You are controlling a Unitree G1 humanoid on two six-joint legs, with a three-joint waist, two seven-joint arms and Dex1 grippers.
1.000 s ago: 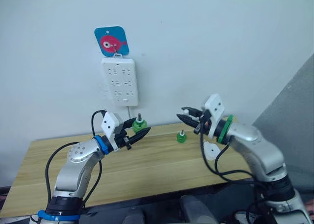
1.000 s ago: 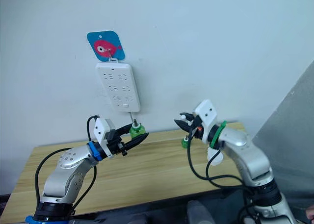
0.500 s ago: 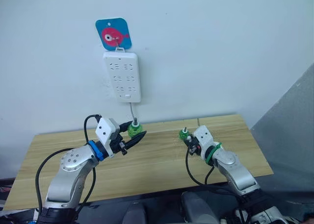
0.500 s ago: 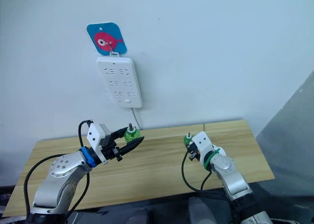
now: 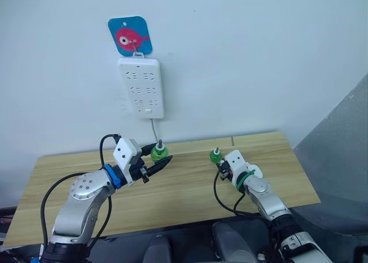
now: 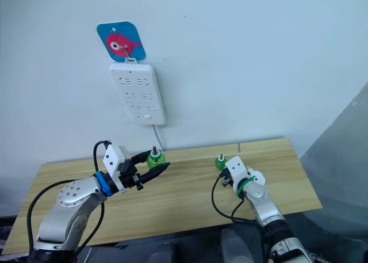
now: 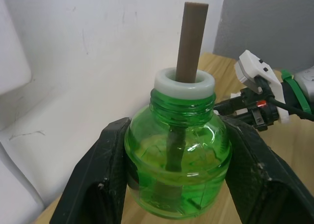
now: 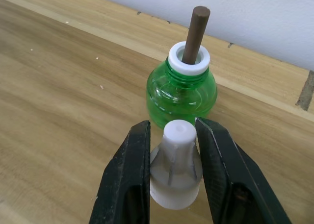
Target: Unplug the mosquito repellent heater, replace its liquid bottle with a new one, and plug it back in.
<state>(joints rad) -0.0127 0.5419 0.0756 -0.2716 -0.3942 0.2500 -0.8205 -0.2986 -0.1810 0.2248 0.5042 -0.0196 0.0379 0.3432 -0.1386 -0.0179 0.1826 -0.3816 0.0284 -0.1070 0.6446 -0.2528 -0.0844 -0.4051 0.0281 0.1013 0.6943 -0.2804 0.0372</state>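
My left gripper (image 5: 163,157) is shut on a green liquid bottle (image 7: 176,170) with a brown wick, held upright a little above the wooden table (image 5: 184,205) near the wall. A second green bottle (image 8: 181,94) stands on the table further right. My right gripper (image 5: 221,166) is low beside it, shut on a small white ribbed cap (image 8: 175,175). A white rounded body (image 5: 253,172), the mosquito repellent heater as far as I can tell, lies just behind my right wrist.
A white multi-socket power strip (image 5: 141,87) hangs on the wall under a blue fish hook (image 5: 129,37), with nothing plugged in. Its cable (image 5: 154,130) runs down behind the table. A grey panel (image 5: 345,159) stands at the right.
My right arm has come down from mid-air to the table beside the second green bottle, still gripping the white cap. The left gripper keeps its bottle in about the same place. The camera shifted.
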